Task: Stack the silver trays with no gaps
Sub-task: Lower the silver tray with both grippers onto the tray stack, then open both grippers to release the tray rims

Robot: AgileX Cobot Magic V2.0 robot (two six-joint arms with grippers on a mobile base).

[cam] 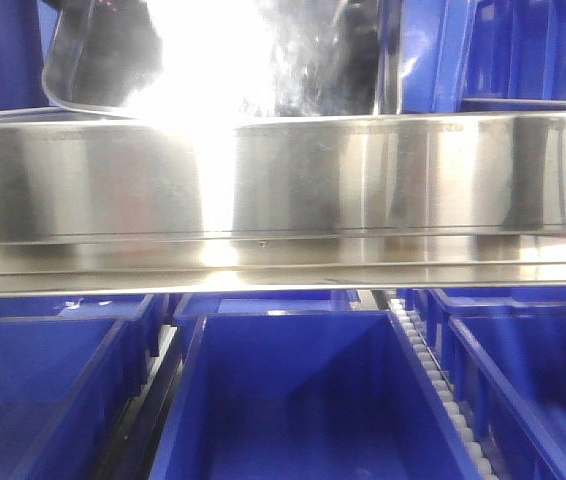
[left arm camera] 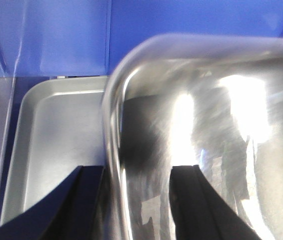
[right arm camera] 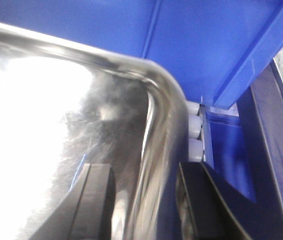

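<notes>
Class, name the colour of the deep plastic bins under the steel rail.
Deep plastic bins: blue, exterior front-facing view best.

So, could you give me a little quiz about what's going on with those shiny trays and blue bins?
1. True or false: the lifted tray already sits nested inside the flat tray.
2. The bins below the steel rail are: A red, B blue, C green.
3. Fill in: the left gripper and right gripper each have fingers either side of the lifted tray's ____.
Key: 1 false; 2 B; 3 rim.
</notes>
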